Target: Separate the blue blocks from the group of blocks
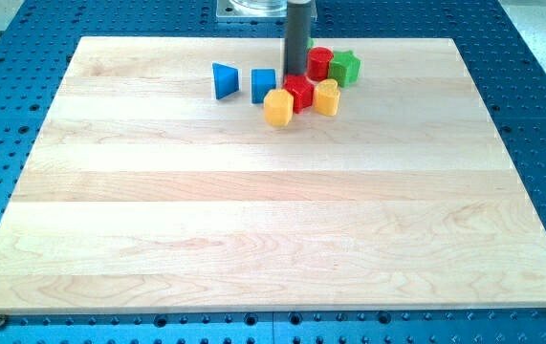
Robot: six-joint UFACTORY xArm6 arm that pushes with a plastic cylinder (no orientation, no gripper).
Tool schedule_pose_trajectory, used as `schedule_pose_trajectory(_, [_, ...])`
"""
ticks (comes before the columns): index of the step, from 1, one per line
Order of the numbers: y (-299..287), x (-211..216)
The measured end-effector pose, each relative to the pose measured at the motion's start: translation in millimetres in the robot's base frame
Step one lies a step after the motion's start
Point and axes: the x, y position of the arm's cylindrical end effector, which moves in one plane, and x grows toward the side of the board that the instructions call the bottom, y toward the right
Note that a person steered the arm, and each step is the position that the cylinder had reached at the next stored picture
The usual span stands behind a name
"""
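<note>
this looks like a robotics lab or test bench rather than a home or shop. a pale wooden board [273, 210] lies on a blue metal table [540, 57] drilled with a regular grid of small holes, the sort of perforated mounting surface used for fixing equipment, visible along every edge of the frame. at the upper centre a grey metal base plate [253, 10] sits on that surface.

My tip [296, 75] at frame top centre, between blue cube [263, 85] and red cylinder [319, 62]; blue triangular block [224, 80] sits apart, further left.
</note>
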Motion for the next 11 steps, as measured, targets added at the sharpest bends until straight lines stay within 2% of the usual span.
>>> schedule_pose_trajectory(2, [-32.6,17.4])
schedule_pose_trajectory(11, [-31.8,21.5])
